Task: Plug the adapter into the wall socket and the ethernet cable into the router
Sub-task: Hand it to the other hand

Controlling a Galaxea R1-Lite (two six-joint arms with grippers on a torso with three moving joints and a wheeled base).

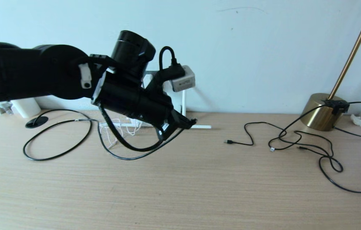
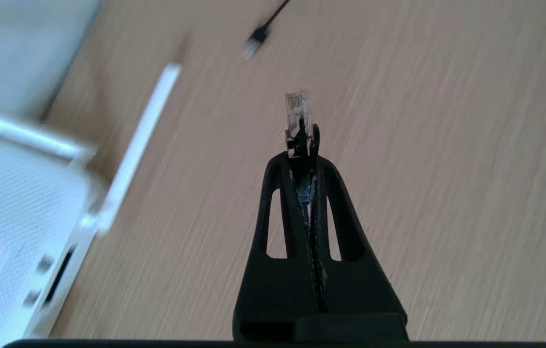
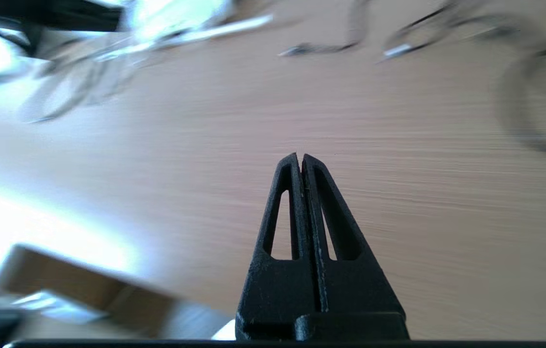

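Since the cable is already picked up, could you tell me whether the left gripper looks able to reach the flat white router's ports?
Probably yes: the left gripper, shut on the black ethernet cable, hangs beside the router, with only bare desk between.

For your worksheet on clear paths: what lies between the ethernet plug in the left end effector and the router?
In the left wrist view, only bare desk separates the ethernet plug from the router.

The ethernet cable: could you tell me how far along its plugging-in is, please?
In hand: the left gripper is shut on the ethernet cable, plug tip pointing forward over the desk. Left: seating it in the router. The right gripper is shut, empty.
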